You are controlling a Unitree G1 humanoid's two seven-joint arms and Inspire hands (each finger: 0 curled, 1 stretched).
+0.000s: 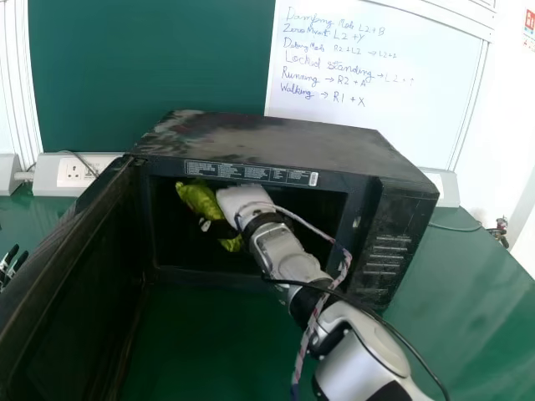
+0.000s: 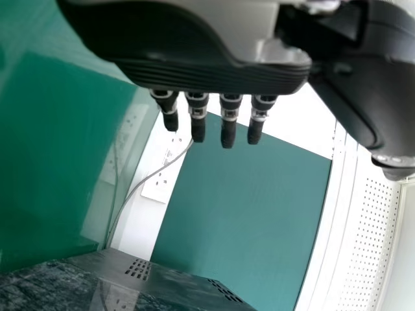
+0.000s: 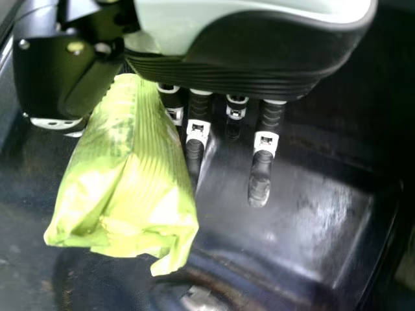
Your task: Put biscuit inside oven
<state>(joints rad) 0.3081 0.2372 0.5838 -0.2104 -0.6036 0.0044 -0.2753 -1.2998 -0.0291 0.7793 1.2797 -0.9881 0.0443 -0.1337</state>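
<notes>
My pale-grey right hand (image 1: 241,200) gripped the crinkled lime-green packet (image 1: 197,199) at nine o'clock inside the boxy black oven (image 1: 276,142); black-and-grey left hand (image 2: 207,74) hung wide.

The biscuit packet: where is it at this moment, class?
In the head view, the biscuit packet is inside the open oven, left of the cavity's middle, in the robot's right hand.

A whiteboard (image 1: 418,109) with handwritten robot mode commands, mounted beside a green board (image 1: 150,58) above a green-topped table (image 1: 468,292) and wall sockets (image 1: 77,172), marks what looks like a robotics lab.
</notes>
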